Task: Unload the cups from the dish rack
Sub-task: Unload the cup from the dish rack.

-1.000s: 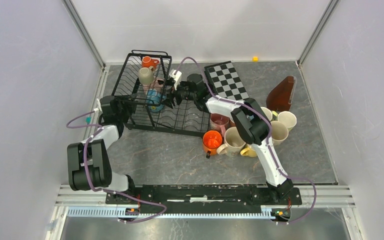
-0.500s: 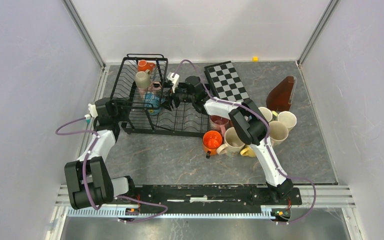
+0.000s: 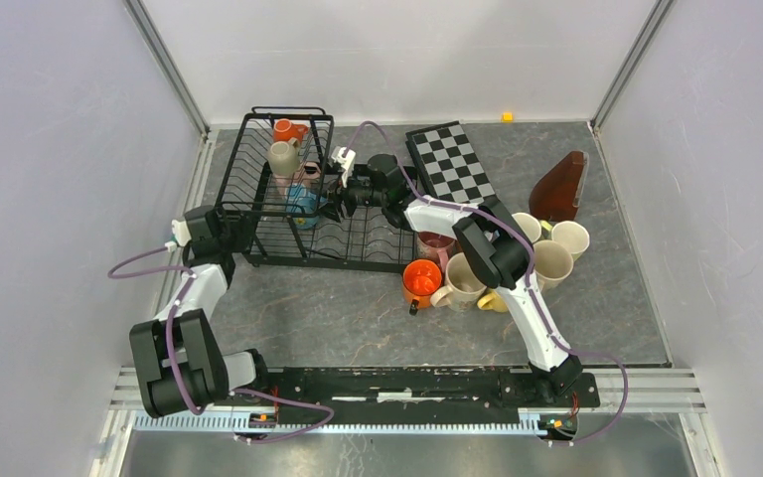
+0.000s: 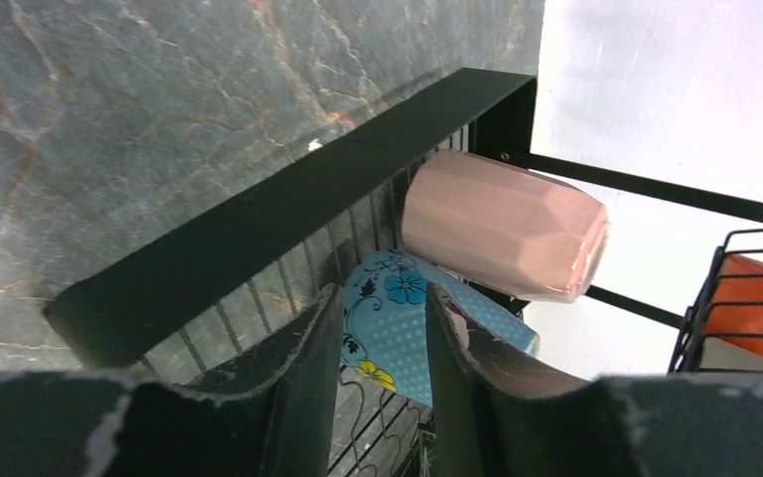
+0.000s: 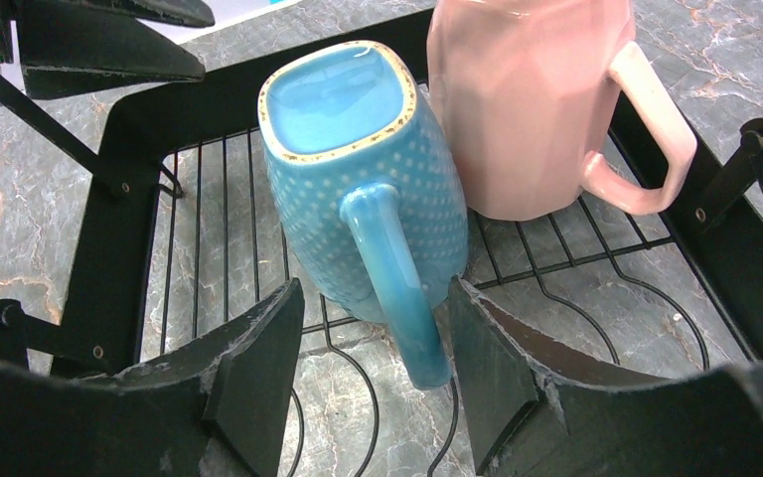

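Blue cup [image 4: 389, 333], half hidden behind spread left tool [image 4: 382, 298]; right tool [image 5: 373, 288] spread astride its handle [image 5: 389, 268].

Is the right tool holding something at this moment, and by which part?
Nothing is held yet. The right tool stands open around the handle of the blue mug, with a gap on each side.

Blue cup [image 5: 358, 189] rests beside pink cup [image 5: 527, 109] in dish rack [image 5: 109, 248].
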